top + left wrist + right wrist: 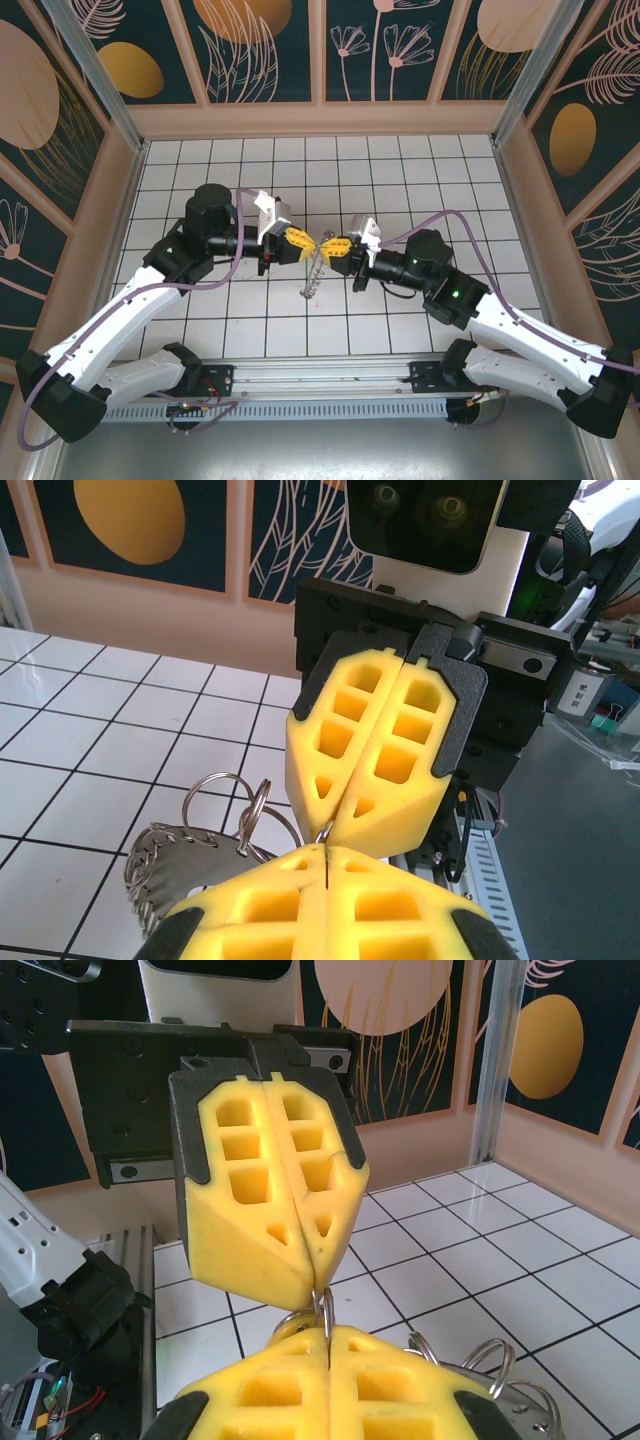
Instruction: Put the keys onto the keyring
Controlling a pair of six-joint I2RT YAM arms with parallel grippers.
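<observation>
**Position.** The left gripper (300, 243) and the right gripper (333, 247) meet tip to tip above the middle of the tiled bench (400, 170). The keyring (313, 274) hangs just below that meeting point and looks clear of the tiles.

**Gripper state.** Both are clenched, the yellow fingers pressed together with no gap. A thin metal loop (322, 1305) runs from the seam of one pair into the tip of the other. By appearance each is grasping the keyring by that wire. How firm either hold is cannot be told.

**Task item.** The wrist views show small split rings (213, 792) and a fringed edge (145, 872) trailing from the pinch. The key cannot be told apart within the bundle.

**Handling, as judged.** The ring is light, stiff, springy wire, smooth and likely to slip or twist between soft pads. The hanging part will swing. The best hold is on bare wire close to the split, with the other gripper on the flat bow of the key.

**Containers.** None is involved in this step.
</observation>
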